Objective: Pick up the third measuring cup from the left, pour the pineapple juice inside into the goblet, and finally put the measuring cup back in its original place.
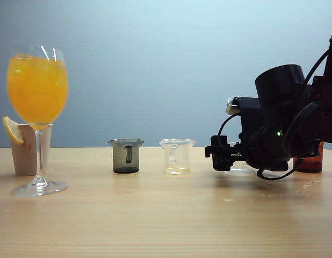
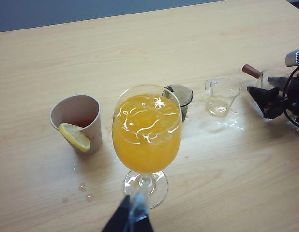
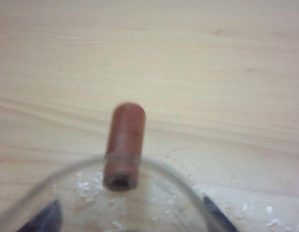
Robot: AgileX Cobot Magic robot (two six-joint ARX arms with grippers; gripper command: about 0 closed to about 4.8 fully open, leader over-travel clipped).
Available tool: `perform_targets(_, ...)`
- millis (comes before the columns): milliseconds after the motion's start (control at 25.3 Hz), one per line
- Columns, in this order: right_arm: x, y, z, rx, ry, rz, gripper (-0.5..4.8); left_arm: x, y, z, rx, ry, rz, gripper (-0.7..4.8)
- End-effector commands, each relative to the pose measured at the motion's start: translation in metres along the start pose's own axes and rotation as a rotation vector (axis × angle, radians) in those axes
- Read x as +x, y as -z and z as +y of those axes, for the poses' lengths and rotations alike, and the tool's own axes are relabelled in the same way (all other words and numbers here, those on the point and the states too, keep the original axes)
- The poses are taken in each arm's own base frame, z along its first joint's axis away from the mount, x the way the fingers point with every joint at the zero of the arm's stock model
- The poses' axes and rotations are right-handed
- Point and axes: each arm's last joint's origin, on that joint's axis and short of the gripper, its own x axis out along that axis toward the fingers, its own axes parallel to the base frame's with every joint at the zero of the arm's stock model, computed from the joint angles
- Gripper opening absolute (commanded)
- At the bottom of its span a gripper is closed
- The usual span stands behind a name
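The goblet [image 1: 37, 91] [image 2: 147, 130] stands at the table's left, full of orange-yellow liquid. The third measuring cup [image 3: 123, 145], clear with a reddish-brown handle, sits on the table at the right [image 1: 238, 171] [image 2: 273, 76]. It holds only droplets, and pineapple juice as such is out of view. My right gripper [image 1: 217, 154] [image 3: 130, 217] is low over it and open, one dark finger on each side of the cup's wall. My left gripper [image 2: 129, 212] hangs well above the table, fingers shut to a point.
A beige cup with a lemon slice [image 1: 25, 153] [image 2: 79, 121] stands beside the goblet. Right of it come a smoky grey cup [image 1: 125, 156] [image 2: 181, 96] and a clear cup [image 1: 177, 156] [image 2: 222, 94]. An amber cup [image 1: 311, 161] is far right. Spilled drops [image 2: 231, 123] wet the table.
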Motion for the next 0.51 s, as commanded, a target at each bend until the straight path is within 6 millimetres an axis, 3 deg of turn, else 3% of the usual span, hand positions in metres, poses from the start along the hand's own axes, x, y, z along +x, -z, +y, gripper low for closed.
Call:
perform_targets(40,0.0,-0.002,0.001,0.014,-0.02,-0.006,3.7,-0.001,-0.001,0.0,0.0,-0.003,-0.01,-0.04)
perform_targets(119,0.0,-0.002,0.001,0.014,-0.021,-0.006,3.81,-0.001,-0.001,0.0,0.0,-0.003,-0.009,-0.04)
perform_targets(237,0.0,-0.002,0.001,0.016,-0.032,-0.003,4.44,-0.001,-0.001,0.0,0.0,-0.003,-0.009,-0.04)
perform_targets(514,-0.014,0.005,-0.001,0.018,-0.063,0.025,4.45,-0.001,-0.001,0.0,0.0,-0.003,-0.009,-0.04)
